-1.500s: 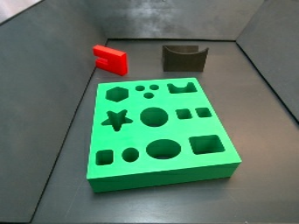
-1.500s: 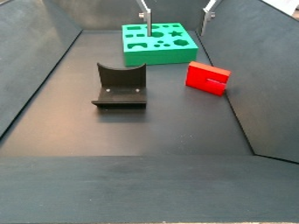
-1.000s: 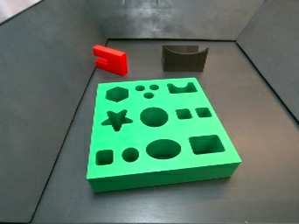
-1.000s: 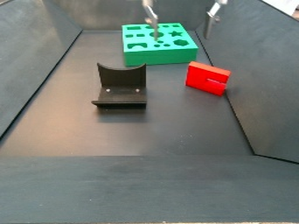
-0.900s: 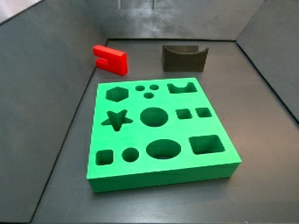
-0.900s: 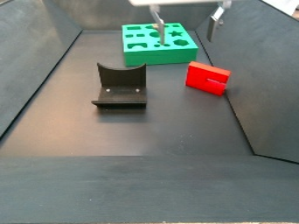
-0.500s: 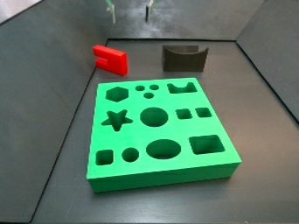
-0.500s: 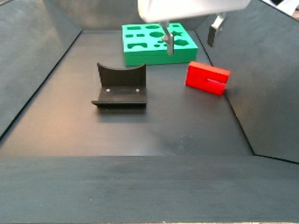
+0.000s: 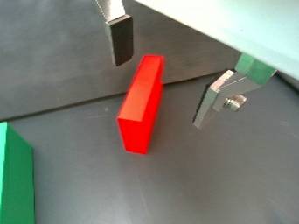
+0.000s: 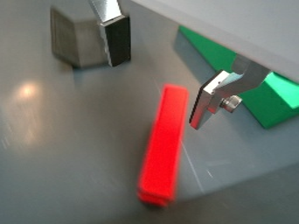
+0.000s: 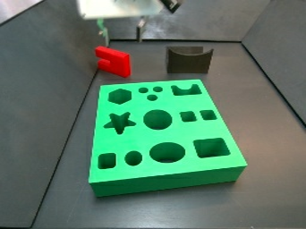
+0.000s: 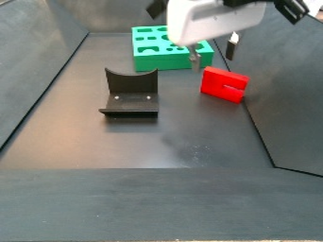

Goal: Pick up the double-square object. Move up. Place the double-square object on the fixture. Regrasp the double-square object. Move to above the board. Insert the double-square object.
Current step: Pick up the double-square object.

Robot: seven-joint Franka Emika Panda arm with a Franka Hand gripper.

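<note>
Hovering just above the small bright red plastic double-square object (image 9: 142,102), the gripper (image 9: 163,73) is spread wide, one finger either side, probably lining up the pick. It's sitting on the floor between green board (image 12: 171,47) and dark fixture (image 12: 128,93).

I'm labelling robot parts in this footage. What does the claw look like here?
The claw, hanging above the double-square object, has two flat silver finger plates, one faced with a dark pad. The other finger shows a screw and hangs from a green mount. In a side view its body is a white housing with dark parts. No cables or markings show.
</note>
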